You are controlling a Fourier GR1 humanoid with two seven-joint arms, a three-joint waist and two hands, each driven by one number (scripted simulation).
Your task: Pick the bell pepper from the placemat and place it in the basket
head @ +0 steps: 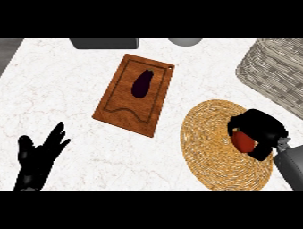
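Observation:
A red bell pepper (244,141) lies on the round woven placemat (210,143) at the right of the counter. My right hand (259,127) is curled round the pepper and hides most of it; only a red patch shows under the fingers. The grey wicker basket (282,76) stands at the far right, beyond the placemat. My left hand (38,156) rests open at the lower left, fingers up, away from all of this.
A brown wooden cutting board (124,105) with a dark eggplant (142,83) on it lies in the middle. A grey container (105,43) and a pale round object (185,41) sit at the counter's far edge.

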